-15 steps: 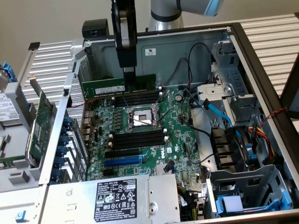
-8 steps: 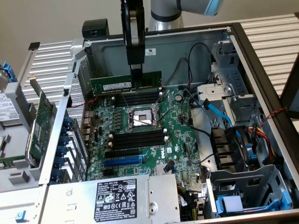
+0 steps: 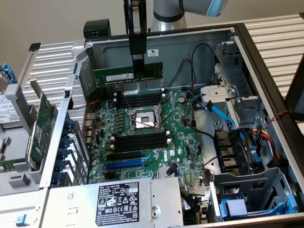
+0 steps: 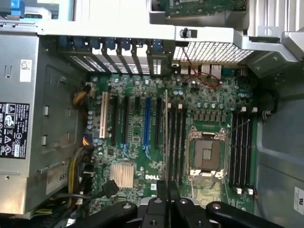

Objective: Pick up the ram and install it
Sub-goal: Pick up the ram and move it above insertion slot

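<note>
The ram (image 3: 114,76) is a long dark-green stick with a pale label. It hangs level above the motherboard (image 3: 183,142), well out from the case's back wall. My gripper (image 3: 137,71) comes down from above and is shut on the ram near its middle. The stick hovers high over the near bank of black memory slots (image 3: 140,99), apart from them. In the wrist view the ram (image 4: 165,137) appears edge-on as a thin line running out from my gripper (image 4: 167,187), alongside a bank of memory slots (image 4: 176,142). The other slot bank (image 4: 242,145) lies beyond the CPU socket (image 4: 205,154).
The CPU socket (image 3: 142,118) sits between the two slot banks, with a second bank (image 3: 140,141) nearer the camera. A power supply (image 3: 118,202) fills the front. Cables and a drive cage (image 3: 247,152) crowd the exterior view's right. A green expansion card (image 3: 40,128) stands on the opened side panel.
</note>
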You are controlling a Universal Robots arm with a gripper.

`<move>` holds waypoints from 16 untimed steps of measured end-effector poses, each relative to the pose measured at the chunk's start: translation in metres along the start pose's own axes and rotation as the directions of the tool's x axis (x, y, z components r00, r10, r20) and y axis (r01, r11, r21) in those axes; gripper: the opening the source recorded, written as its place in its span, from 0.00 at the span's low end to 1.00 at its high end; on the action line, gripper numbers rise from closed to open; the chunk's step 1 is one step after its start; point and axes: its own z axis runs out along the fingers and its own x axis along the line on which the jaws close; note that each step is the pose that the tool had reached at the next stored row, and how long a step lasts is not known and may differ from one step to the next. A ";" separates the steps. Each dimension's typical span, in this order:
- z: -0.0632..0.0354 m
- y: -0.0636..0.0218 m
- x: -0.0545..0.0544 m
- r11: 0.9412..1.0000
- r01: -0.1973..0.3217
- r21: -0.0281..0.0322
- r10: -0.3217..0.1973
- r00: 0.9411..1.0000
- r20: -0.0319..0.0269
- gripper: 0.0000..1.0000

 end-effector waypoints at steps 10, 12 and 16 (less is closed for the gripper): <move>0.0092 -0.0012 -0.005 1.000 -0.014 0.006 0.014 0.997 0.073 0.12; 0.0123 -0.0015 -0.005 1.000 -0.018 0.006 0.018 0.997 0.072 0.12; 0.0156 -0.0049 -0.006 1.000 -0.023 0.006 0.023 0.998 0.063 0.12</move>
